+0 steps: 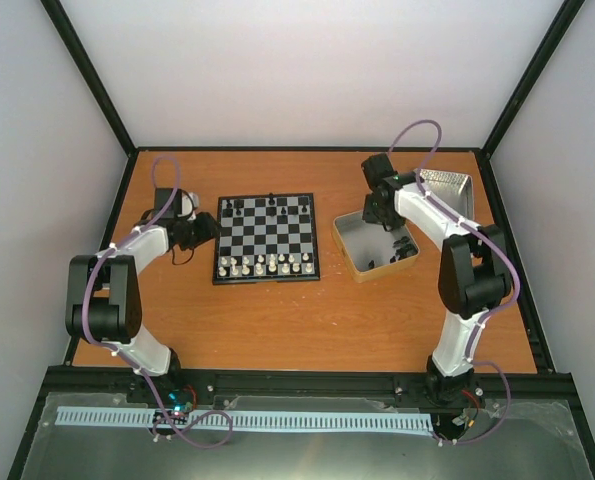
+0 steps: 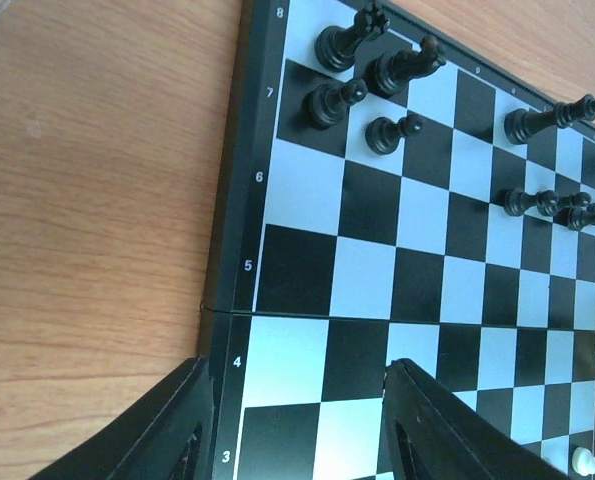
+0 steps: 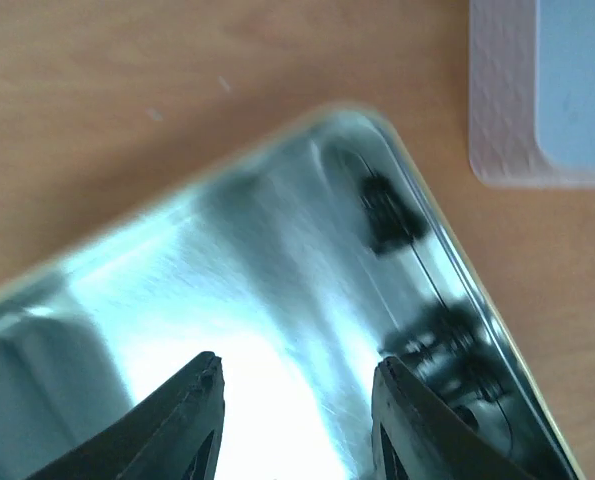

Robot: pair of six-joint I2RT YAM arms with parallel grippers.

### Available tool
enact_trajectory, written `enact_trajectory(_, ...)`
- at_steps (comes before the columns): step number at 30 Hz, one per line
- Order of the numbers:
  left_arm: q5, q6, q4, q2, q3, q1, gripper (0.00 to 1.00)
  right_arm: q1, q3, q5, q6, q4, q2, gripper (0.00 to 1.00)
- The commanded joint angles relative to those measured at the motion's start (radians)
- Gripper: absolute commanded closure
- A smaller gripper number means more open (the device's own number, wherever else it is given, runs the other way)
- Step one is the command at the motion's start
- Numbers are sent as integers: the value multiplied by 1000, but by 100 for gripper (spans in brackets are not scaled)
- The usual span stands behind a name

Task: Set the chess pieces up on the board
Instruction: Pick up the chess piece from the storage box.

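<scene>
Tiny black chess pieces (image 3: pixel 389 212) lie in a shiny square metal tin (image 3: pixel 257 250) under the open, empty right claw (image 3: pixel 297 365). The left claw (image 2: pixel 299 372), open too, overlooks the black-and-silver checkered board (image 2: pixel 417 270). Likely light, slippery: pinch mid-body.

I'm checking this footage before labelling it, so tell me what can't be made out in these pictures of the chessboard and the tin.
Right wrist view: the black pieces in the tin are blurred; kinds and count unclear.
Top view: the white pieces on the board are too small to identify.
Left wrist view: the picture's edges cut off part of the board.
Top view: the right arm covers part of the tin.
</scene>
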Motion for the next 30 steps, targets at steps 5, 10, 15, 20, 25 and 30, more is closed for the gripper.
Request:
enact_trajectory(5, 8, 24, 32, -3, 59, 5, 51, -36, -154, 100, 144, 12, 12, 61)
enact_trajectory(10, 13, 26, 31, 10, 70, 4, 51, -37, -145, 183, 236, -8, 79, 64)
enact_trajectory(15, 20, 27, 31, 17, 75, 5, 51, -38, -174, 225, 372, 37, 105, 60)
enact_trajectory(20, 23, 29, 28, 12, 74, 5, 52, -39, -150, 253, 461, 35, 158, 61)
enact_trajectory(25, 14, 34, 25, 0, 70, 3, 52, -45, -168, 258, 506, 34, 172, 66)
enact_trajectory(30, 14, 29, 28, 0, 73, 4, 52, -57, -195, 224, 518, 62, 175, 82)
